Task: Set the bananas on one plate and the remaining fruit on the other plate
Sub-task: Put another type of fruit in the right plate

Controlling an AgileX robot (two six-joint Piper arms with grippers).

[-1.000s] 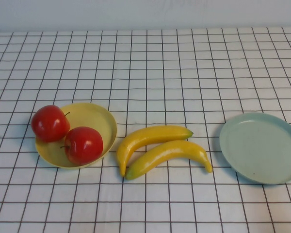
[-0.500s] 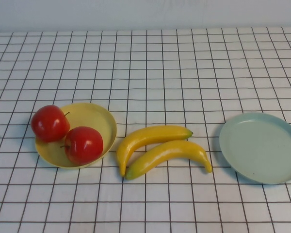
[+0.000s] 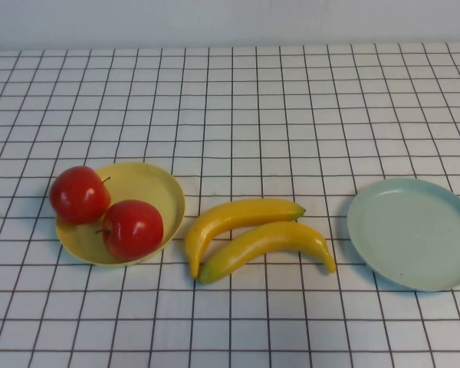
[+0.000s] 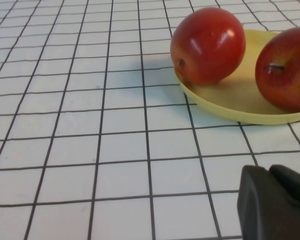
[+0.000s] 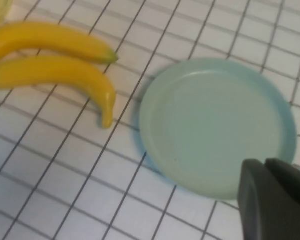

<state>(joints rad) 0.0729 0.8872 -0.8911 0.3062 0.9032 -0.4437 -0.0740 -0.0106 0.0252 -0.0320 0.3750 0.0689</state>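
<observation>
looks like a lab or test bench setup, not a home, table w/ white black-grid cloth point(image 3: 238, 107), plain pale wall point(image 3: 230, 19) behind, glossy plastic-looking fruit point(image 3: 132, 228) on plain plates point(image 3: 149, 184), robot gripper tips in wrist views

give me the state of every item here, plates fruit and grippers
pale yellow round plate: holds both apples
two shiny red apples: on the yellow plate
two glossy yellow bananas: on the cloth, between the plates
pale blue-green round plate: empty
left gripper: near the yellow plate
right gripper: above the blue-green plate's edge

White tablecloth point(image 3: 238, 115) with black grid lines, pale wall point(image 3: 230, 19) behind
</observation>
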